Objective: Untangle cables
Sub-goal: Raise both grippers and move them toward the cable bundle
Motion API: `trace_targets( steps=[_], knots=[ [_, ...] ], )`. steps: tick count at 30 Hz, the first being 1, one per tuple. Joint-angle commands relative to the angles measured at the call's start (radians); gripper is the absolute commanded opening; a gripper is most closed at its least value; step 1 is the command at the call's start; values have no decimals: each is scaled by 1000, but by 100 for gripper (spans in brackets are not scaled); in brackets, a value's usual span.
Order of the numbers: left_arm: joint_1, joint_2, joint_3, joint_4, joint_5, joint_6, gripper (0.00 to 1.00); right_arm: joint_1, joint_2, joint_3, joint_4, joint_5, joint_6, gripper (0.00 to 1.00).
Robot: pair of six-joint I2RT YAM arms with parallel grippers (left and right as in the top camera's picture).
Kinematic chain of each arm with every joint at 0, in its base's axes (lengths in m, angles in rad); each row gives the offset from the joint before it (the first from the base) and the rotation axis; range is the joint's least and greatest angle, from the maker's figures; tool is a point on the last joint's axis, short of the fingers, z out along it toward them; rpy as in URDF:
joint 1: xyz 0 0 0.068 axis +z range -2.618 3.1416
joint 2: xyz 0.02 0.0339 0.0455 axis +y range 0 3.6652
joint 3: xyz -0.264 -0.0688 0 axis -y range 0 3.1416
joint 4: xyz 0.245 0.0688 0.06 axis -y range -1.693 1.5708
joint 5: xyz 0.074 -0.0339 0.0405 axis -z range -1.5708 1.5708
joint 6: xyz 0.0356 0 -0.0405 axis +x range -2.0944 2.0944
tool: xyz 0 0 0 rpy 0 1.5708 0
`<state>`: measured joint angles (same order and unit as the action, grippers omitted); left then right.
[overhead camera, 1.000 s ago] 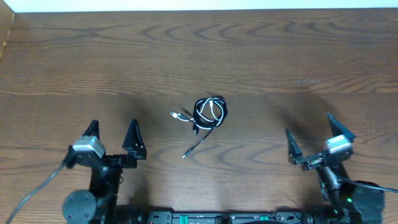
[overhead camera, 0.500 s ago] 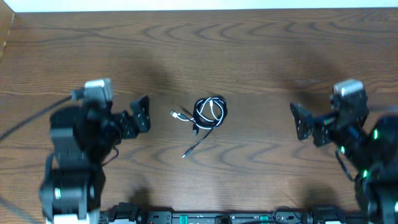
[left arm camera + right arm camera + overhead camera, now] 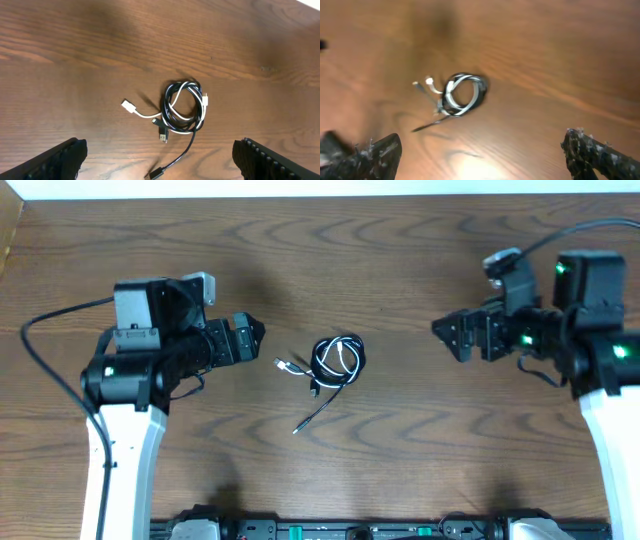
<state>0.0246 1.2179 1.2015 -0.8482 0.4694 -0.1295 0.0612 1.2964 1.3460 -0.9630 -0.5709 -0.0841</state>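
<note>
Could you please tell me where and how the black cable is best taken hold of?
On the black cable, probably the loose tail: it runs out of the coil alone, clear of the white cable. Come straight down from above, pinching across it near the plug end.

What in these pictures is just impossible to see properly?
Cables: which cord passes over which inside the coil is unclear; the overhead view is too small, the right wrist view blurred.
Plugs: type too small to tell in the overhead view.
Left fingers: cut off by the bottom edge of the left wrist view.
Right fingers: blurred and cut off below in the right wrist view.
</note>
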Motion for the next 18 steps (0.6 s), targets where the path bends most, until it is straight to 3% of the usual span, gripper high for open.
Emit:
trace_targets(
  steps=[1,2,3,10,13,16,17,18],
  knots=[
    [3,42,27,1,48,15,48,-2,58,21,10,-117,-6,93],
    [3,68,26,-5,47,-5,8,-1,94,21,10,-117,4,17],
    [3,80,26,-10,47,-17,7,-1,107,20,7,-117,16,1],
    [2,160,11,-14,47,-67,7,51,230,12,5,-117,91,3],
    [-6,191,11,-11,47,-67,8,95,284,11,27,-109,92,26],
    [-26,223,11,-12,47,-67,40,148,350,11,54,-61,171,41],
    [-34,234,11,-13,47,-67,48,166,375,11,63,-39,195,41],
    [-45,246,11,-13,47,-67,50,182,398,11,74,-21,206,41]
  ],
)
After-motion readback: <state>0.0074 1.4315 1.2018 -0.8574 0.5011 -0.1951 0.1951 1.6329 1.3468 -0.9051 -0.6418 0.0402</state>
